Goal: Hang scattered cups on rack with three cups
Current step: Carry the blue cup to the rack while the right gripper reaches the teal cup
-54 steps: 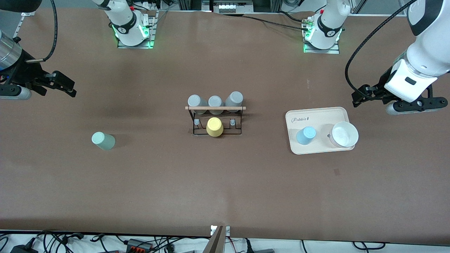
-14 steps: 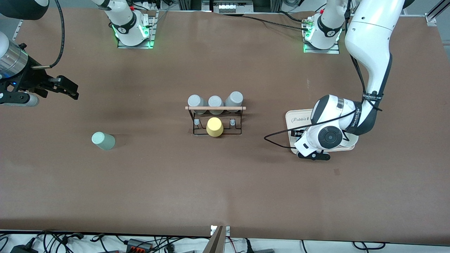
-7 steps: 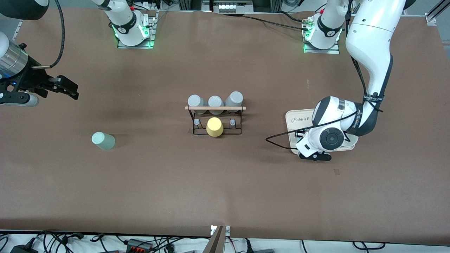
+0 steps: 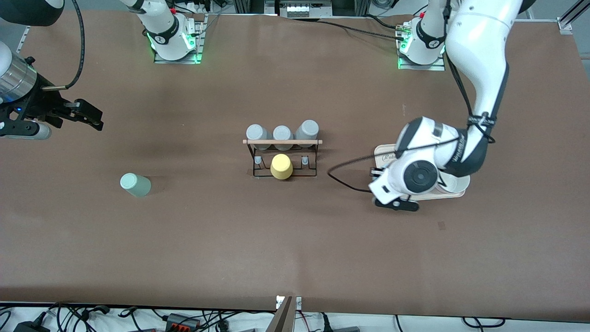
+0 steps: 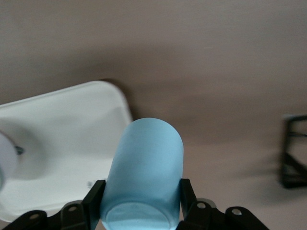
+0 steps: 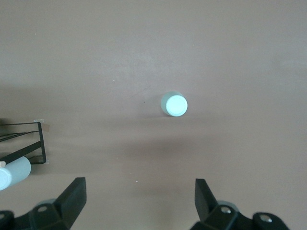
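My left gripper point(image 4: 386, 189) is shut on the light blue cup point(image 5: 144, 167) and holds it above the corner of the cream tray point(image 4: 383, 155) that is toward the rack. My wrist hides the cup in the front view. The mint green cup point(image 4: 135, 184) stands upside down on the table toward the right arm's end; it also shows in the right wrist view point(image 6: 174, 105). The black wire rack point(image 4: 282, 159) stands mid-table with three grey cups point(image 4: 282, 134) along its wooden rod. My right gripper point(image 4: 87, 117) is open and empty, waiting over the table's end.
A yellow cup point(image 4: 281, 166) sits upside down on the rack's lower row, with bare pegs on either side of it. A white bowl point(image 4: 456, 184) sits on the tray, partly under my left arm. The tray point(image 5: 72, 124) lies below the held cup.
My left arm swung from its end of the table to the tray and closed on the blue cup. In the last half second it has lifted and shifted toward the rack. The right arm stayed still.
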Robot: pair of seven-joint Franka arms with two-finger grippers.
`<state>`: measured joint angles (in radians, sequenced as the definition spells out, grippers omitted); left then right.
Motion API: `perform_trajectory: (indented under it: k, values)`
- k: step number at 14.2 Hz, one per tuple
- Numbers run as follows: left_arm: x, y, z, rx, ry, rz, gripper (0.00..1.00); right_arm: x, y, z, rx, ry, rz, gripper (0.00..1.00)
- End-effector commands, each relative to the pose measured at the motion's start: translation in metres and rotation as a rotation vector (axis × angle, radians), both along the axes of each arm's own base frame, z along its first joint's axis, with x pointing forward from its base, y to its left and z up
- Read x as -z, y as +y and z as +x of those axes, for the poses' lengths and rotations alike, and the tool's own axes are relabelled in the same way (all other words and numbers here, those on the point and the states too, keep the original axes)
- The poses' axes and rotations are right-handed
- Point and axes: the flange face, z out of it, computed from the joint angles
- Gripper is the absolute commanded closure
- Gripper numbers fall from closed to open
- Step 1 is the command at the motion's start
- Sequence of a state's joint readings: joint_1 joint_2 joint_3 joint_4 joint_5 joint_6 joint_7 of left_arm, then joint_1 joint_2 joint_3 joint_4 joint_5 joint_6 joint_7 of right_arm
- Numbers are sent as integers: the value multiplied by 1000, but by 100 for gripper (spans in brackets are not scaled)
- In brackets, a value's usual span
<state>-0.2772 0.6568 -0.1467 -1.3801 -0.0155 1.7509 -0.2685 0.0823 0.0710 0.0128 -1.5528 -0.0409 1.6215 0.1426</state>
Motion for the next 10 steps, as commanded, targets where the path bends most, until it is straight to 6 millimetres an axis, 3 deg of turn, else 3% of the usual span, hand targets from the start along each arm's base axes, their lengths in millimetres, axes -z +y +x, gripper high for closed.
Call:
perform_trajectory:
  k: [1,4,6,10]
  values:
    - [-44,-31,7,-39,0,-147,100,1,2,2,-7,15,-13,0]
    - [-101,-62,11,-114,-61,-243,100,29,2,14,1,57,-18,0]
    - [-101,-95,1,-196,-34,-264,100,58,-4,26,8,100,-21,0]
    - [-84,-138,-22,-256,-3,-218,99,139,-18,56,13,129,-55,0]
